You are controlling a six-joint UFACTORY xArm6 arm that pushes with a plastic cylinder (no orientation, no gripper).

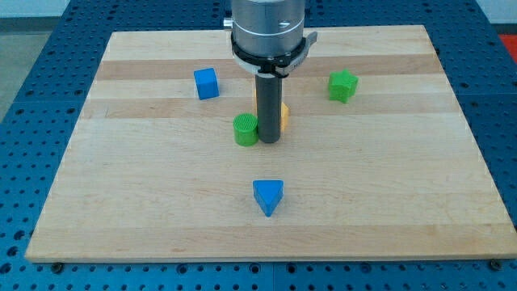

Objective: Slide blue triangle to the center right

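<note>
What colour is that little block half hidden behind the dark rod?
Orange or yellow-orange; the orange block peeks out on the rod's right in the camera view.

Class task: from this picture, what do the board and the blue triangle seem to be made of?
Board: pale wood, probably glued strips, since long grain bands of differing tone run across it; matte finish.
Blue triangle: likely plastic, with flat, even colour and crisp edges; possibly 3D-printed, but no layer lines can be made out.

the pale wooden surface (145, 210) fills most of the frame. on it lie a blue cube (207, 83) at upper left, a green star-shaped block (342, 86) at upper right, a green cylinder (245, 129) near centre, an orange block (283, 115) partly hidden just right of it, and a blue triangle (268, 196) at lower centre.
</note>
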